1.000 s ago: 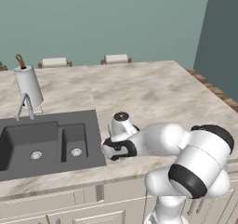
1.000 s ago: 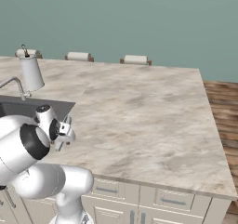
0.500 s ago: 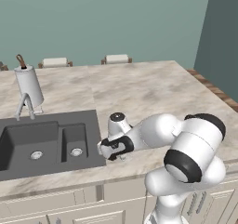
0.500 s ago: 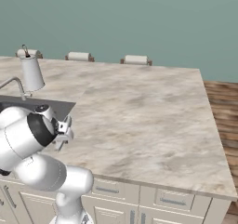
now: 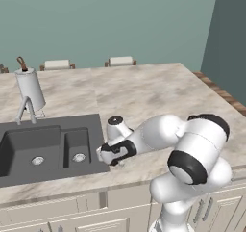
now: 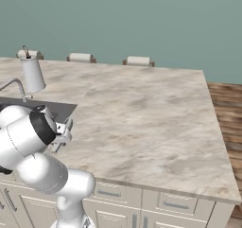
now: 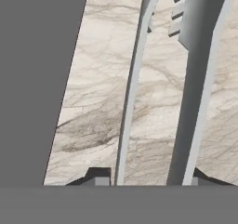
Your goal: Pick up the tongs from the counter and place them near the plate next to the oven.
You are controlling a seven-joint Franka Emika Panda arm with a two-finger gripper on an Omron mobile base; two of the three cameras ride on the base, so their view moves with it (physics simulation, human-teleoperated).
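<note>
My gripper fingers are open around both arms of the tongs at frame bottom; the slim metal could slip when lifted.

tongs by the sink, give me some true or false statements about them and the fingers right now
1. The tongs lie on the marble counter beside the dark sink. True.
2. The tongs are inside the sink basin. False: they are on the counter, just past the sink's edge.
3. The gripper has one of its fingers on each outer side of the tongs' two arms. True.
4. The tongs' two arms are pressed flat together. False: bare counter shows between them in the hand view.
5. A white plate sits right beside the tongs. False: bare marble surrounds them.
</note>
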